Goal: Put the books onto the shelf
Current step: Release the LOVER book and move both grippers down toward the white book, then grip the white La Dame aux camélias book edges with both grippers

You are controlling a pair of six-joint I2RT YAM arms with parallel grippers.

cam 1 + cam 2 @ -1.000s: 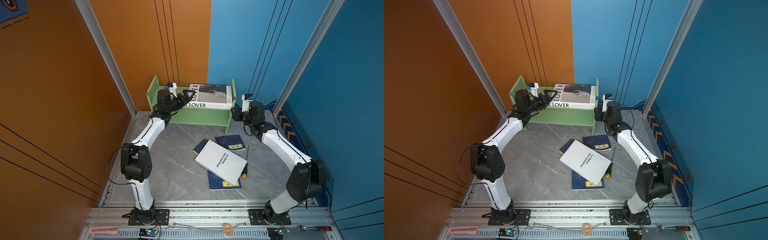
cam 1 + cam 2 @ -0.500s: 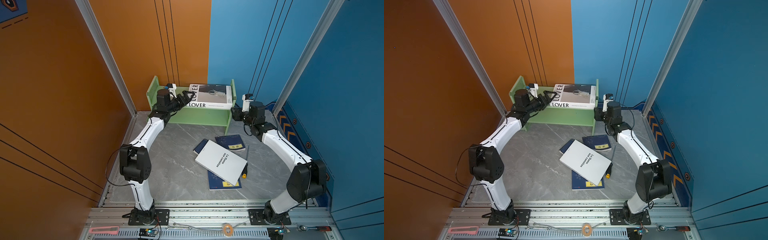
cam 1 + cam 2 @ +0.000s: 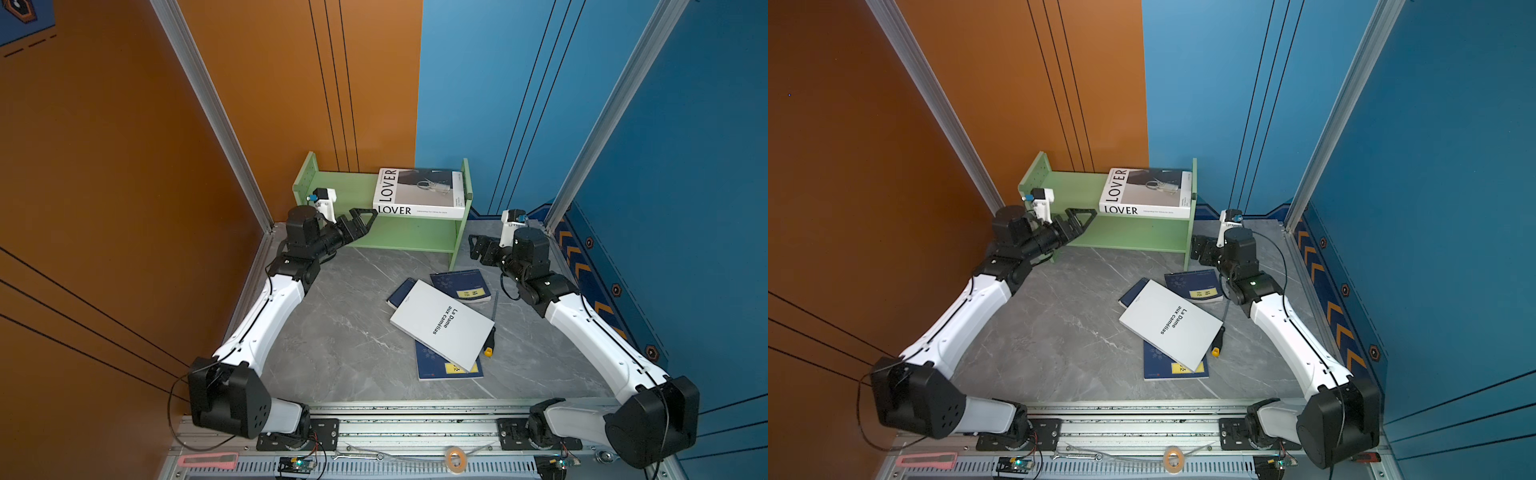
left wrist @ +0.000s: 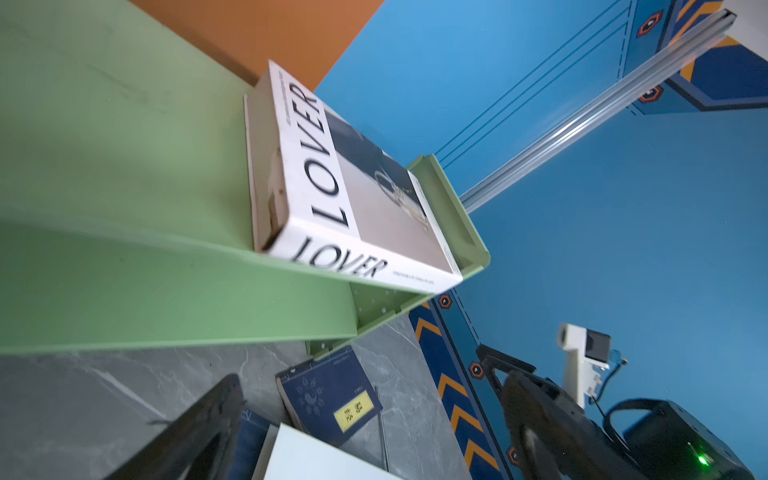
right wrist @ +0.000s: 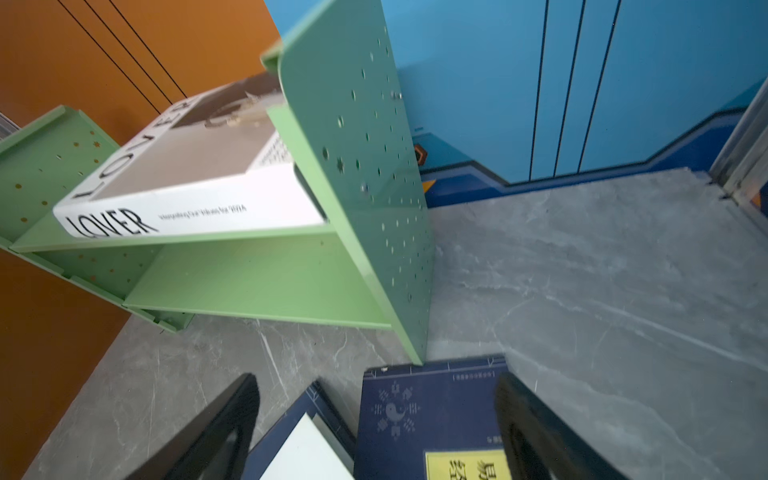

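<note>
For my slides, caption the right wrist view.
Open right gripper frames a navy book; LOVER book lies on green shelf.

**Hidden from me**

The white book point(image 3: 442, 324) covers most of two others: the near blue book point(image 3: 430, 365) shows only a strip, the left blue book point(image 3: 400, 291) only a corner. The yellow-tipped tool point(image 3: 489, 351) is too small to name. In my right wrist view the picture's edge cuts off my right gripper's point(image 5: 376, 378) fingers point(image 5: 224, 428) and the far blue book point(image 5: 428, 415). The LOVER book's point(image 3: 415, 193) small spine print is unreadable.

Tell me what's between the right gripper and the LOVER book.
The shelf's green side panel separates right gripper from LOVER book, shown in the right wrist view.
</note>
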